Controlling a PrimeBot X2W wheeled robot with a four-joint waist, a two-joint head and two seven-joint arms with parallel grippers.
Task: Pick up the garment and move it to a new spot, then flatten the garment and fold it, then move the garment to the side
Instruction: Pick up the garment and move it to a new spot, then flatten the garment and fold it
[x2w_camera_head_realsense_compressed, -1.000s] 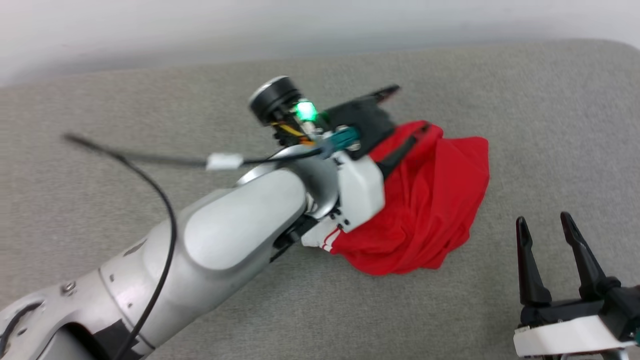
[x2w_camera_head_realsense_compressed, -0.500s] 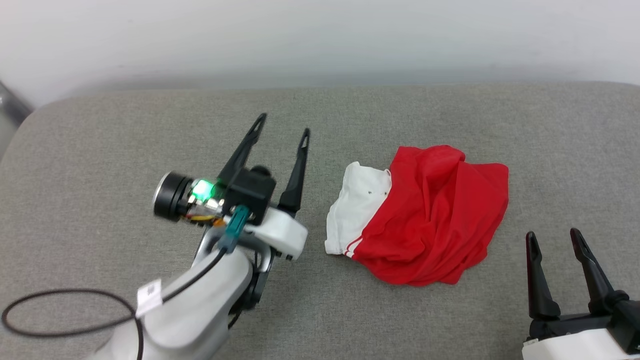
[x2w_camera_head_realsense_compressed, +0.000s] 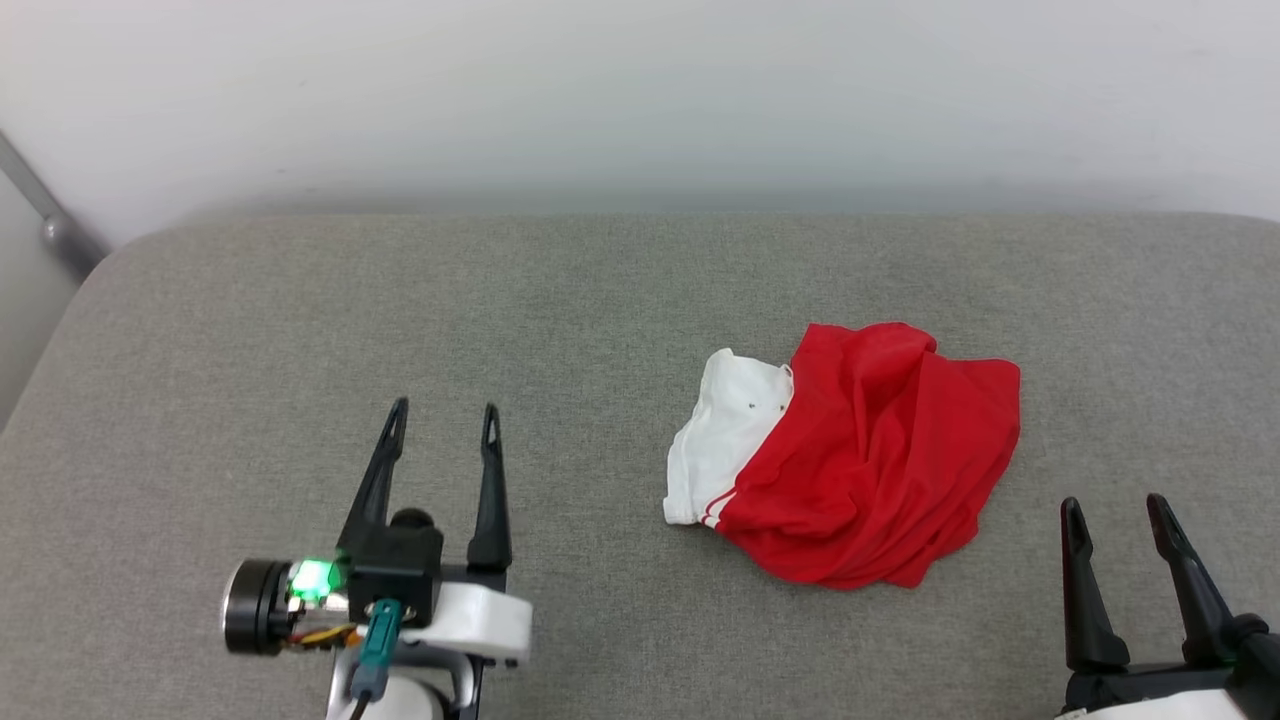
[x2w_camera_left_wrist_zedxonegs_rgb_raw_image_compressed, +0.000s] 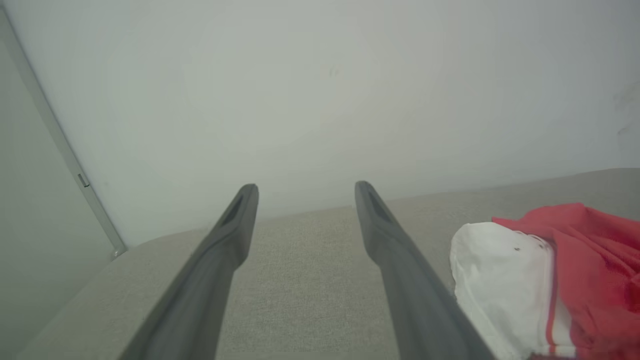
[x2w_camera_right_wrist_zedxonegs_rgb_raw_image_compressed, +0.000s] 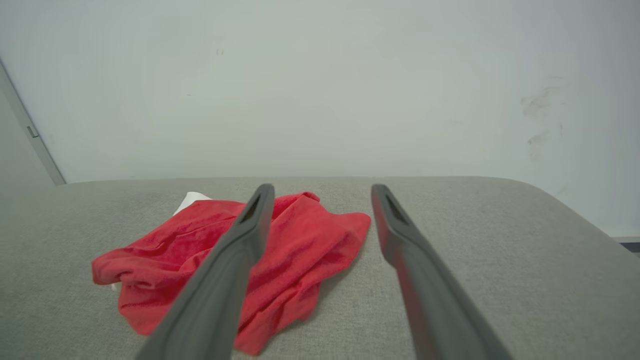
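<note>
The garment (x2w_camera_head_realsense_compressed: 860, 460) lies crumpled in a red heap on the grey cushion, right of centre, with one white sleeve and its red stripe trim on its left side. It also appears at the right of the left wrist view as the garment (x2w_camera_left_wrist_zedxonegs_rgb_raw_image_compressed: 545, 280) and at the left of the right wrist view as the garment (x2w_camera_right_wrist_zedxonegs_rgb_raw_image_compressed: 295, 255). My left gripper (x2w_camera_head_realsense_compressed: 442, 421) stands open at the lower left, well left of the garment, holding nothing. My right gripper (x2w_camera_head_realsense_compressed: 1116, 508) is open at the lower right, just right of the heap and apart from it.
The grey fabric cushion (x2w_camera_head_realsense_compressed: 300, 330) spreads across the whole head view, with rounded corners at the far left and far right. A pale wall (x2w_camera_head_realsense_compressed: 640, 90) rises behind it. A grey metal bar (x2w_camera_head_realsense_compressed: 50, 220) slants down at the far left.
My left arm has drawn back from over the garment to the lower left, leaving the heap on the cushion with its white sleeve uncovered. The head camera has tilted too.
</note>
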